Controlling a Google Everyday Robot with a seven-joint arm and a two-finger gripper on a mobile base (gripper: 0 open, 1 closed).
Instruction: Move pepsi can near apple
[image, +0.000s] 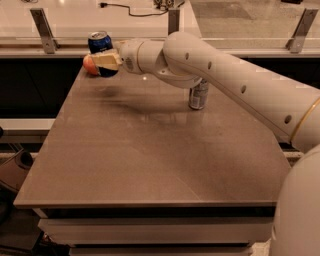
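Observation:
The pepsi can (99, 42), dark blue with a silver top, is held upright over the table's far left corner. My gripper (103, 61) reaches in from the right and is shut on the can's lower half; one beige finger (106, 59) crosses its front. The apple (88, 64), red-orange, sits right beside the can on its left and is partly hidden by the finger. The can hangs above the table (150, 150).
A taller silver-grey can (198, 94) stands on the table's right side under my arm (225, 75). A glass rail with metal posts (42, 30) runs behind the far edge. The table's left edge lies close to the apple.

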